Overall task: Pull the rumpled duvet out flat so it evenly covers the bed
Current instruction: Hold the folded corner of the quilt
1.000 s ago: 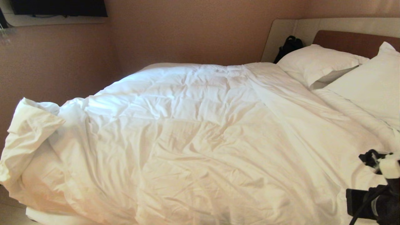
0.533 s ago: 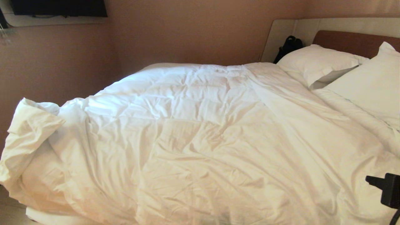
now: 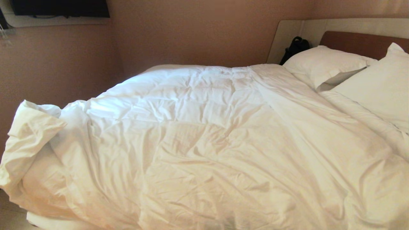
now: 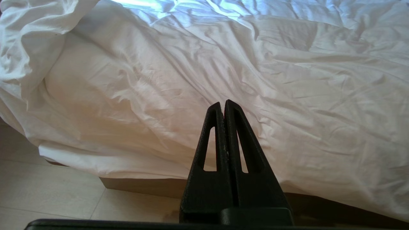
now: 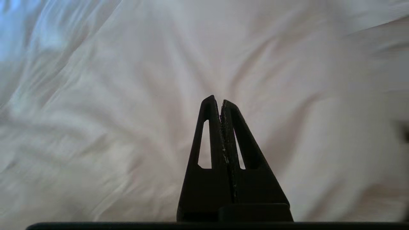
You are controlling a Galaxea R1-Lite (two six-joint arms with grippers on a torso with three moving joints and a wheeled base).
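Observation:
The white quilted duvet lies wrinkled across the bed, with its left corner bunched and folded back. Neither gripper shows in the head view. In the left wrist view my left gripper is shut and empty, parked off the near side of the bed where the duvet hangs over the dark base. My right gripper is shut too, holding nothing, and it faces the duvet from a short way off.
Two white pillows lie at the brown headboard on the right. A black bag sits by the far pillow. Pink walls close in behind and left of the bed. Pale floor runs along the near side.
My right arm has slid out of the head view at the lower right corner. The duvet has kept its shape and the left arm has stayed still.

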